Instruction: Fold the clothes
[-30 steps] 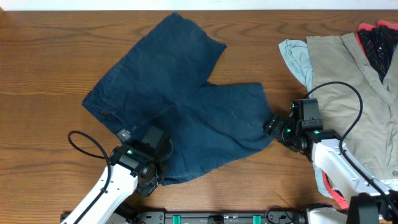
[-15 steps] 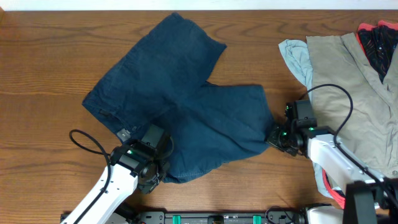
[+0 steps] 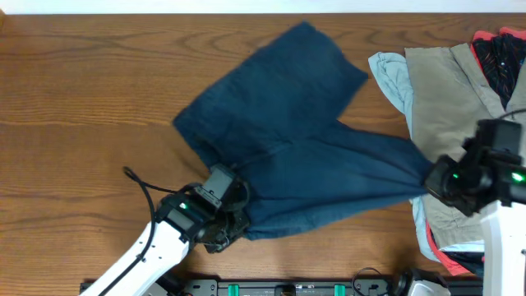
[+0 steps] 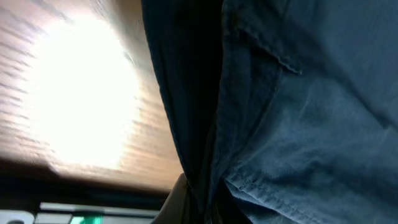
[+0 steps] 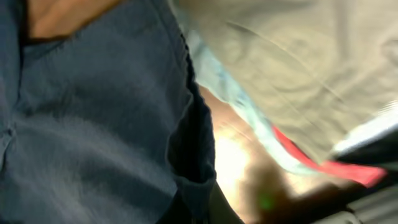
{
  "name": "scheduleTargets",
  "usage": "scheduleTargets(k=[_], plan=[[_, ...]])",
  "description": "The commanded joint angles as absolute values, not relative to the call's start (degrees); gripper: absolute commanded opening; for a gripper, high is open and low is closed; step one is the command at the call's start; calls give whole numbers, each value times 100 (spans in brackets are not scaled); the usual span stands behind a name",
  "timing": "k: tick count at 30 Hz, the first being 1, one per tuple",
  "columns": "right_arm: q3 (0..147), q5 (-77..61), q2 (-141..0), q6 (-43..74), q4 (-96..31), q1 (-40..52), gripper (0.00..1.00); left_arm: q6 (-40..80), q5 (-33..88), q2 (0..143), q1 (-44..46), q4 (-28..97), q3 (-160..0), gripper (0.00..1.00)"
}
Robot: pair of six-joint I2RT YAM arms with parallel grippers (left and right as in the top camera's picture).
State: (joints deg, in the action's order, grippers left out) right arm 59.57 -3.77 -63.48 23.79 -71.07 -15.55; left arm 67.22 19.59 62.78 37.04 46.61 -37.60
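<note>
Holding navy shorts (image 3: 279, 131) taut across the table (image 3: 74, 99), left fingers (image 3: 230, 224) and right fingers (image 3: 434, 179) clamped on cloth, nothing folded yet.

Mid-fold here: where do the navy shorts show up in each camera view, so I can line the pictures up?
Overhead: navy shorts spread diagonally across the centre.
Left wrist: navy shorts fill the right two-thirds.
Right wrist: navy shorts fill the left half; khaki garment upper right.
Shared landmark: the wooden table, left of the shorts in the left wrist view, a glare-lit patch right of them in the right wrist view.
</note>
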Motion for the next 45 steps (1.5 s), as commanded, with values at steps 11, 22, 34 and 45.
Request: scheduleTargets(k=[11,22,34,45], plan=[[6377,-1302,-6318,854,-5568,-1188,1,6274,-360,4587,3273,4246,-4230,6],[6377,-1396,-7675,1332,-2587,27,1,6228,-884,5544,1660,2571,-4230,6],[6377,-1203,-10027,1756,1573,1015,14,6104,-873,7926,751,-54,-4230,6],[6392,-1184,-10680,1909,943,1013,99,5465,298,8945,-34,-408,-4230,98]])
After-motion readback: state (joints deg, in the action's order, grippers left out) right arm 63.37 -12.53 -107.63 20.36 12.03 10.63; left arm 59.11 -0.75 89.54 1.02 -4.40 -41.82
